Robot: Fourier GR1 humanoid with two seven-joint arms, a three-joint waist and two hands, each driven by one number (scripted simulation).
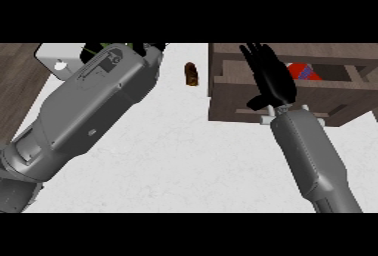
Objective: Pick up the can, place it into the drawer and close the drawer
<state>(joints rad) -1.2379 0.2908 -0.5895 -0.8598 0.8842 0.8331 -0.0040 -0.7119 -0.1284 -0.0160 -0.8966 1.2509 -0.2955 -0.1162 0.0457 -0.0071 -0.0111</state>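
The counter [177,150] is white and faintly marbled; a small brown bottle [192,74] lies on it toward twelve o'clock; a wooden drawer [221,100] sits at two o'clock; a white block [55,57] sits at eleven o'clock.

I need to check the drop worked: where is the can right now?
In the head view the red can lies inside the open wooden drawer at upper right, just right of the right hand.
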